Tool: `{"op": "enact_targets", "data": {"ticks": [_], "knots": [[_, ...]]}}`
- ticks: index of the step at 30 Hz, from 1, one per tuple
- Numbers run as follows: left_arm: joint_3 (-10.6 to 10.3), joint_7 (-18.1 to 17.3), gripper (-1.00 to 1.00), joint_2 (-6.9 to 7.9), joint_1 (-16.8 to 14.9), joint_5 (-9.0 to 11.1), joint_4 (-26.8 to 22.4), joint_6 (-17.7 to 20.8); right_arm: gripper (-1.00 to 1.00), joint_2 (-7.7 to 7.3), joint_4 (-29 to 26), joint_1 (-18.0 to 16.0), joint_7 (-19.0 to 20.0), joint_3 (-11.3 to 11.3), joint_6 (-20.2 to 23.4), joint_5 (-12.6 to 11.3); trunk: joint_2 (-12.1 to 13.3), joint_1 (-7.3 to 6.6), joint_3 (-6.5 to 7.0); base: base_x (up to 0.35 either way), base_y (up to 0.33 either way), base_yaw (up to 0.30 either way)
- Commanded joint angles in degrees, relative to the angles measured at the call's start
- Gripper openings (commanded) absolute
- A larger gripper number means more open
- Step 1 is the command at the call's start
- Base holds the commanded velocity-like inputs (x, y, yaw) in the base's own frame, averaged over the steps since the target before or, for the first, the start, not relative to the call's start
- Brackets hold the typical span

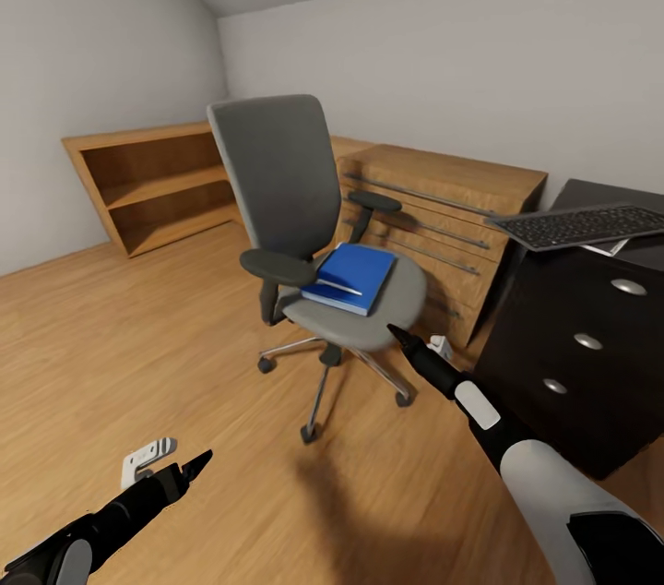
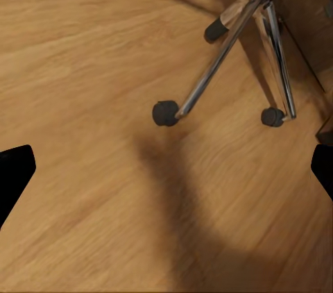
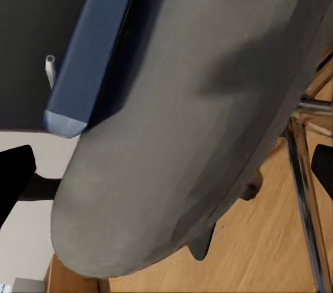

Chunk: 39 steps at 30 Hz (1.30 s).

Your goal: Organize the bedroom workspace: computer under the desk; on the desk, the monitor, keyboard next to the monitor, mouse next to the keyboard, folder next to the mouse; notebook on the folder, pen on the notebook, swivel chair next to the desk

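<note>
So this looks like the folder step: the swivel chair (image 1: pixel 309 225) sits mid-room on the wood floor (image 1: pixel 138 327), with the desk (image 1: pixel 590 354) off to the right and the keyboard (image 1: pixel 590 225) hanging over its near left corner. The blue folder (image 1: pixel 351 277) lies flat on the seat, toward the seat's left side, with a thin white stick on top that I'd guess is the pen (image 1: pixel 337 286). Can't make out a notebook. The right gripper (image 1: pixel 400 335) is stretched out right at the seat's near-right edge, not touching the folder; in the right wrist view its dark fingertips (image 3: pixel 15 171) sit wide apart at the frame edges, so it's released and empty. Next move, I'd say, is getting up over the seat rim and pinching the folder's near edge without knocking the pen off. The left gripper (image 1: pixel 189 467) hangs low near the floor, also spread and holding nothing. The left wrist view gives you the chrome base and castors, while the right wrist cam shows the folder's edge-on thickness (image 3: pixel 97 43).
</note>
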Motion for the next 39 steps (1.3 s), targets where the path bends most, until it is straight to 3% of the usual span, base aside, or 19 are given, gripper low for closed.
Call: {"op": "enact_targets", "data": {"ticks": [1, 11, 39], "knots": [[0.16, -0.23, 1.00, -0.06, -0.05, 0.13, -0.04, 0.43, 1.00, -0.04, -0.01, -0.03, 0.02, 0.34, 0.18, -0.60, -0.02, 0.02, -0.05, 0.289, 0.029, 0.000], [0.16, -0.24, 1.00, -0.06, -0.05, 0.13, -0.04, 0.43, 1.00, 0.18, 0.00, -0.03, -0.07, 0.42, 0.18, -0.60, -0.02, 0.02, -0.05, 0.238, 0.129, 0.029], [0.13, -0.32, 1.00, -0.09, -0.05, 0.13, -0.12, 0.46, 1.00, 0.02, 0.07, -0.03, -0.01, 0.34, 0.18, -0.51, -0.02, 0.02, -0.05, 0.021, 0.004, 0.230]]}}
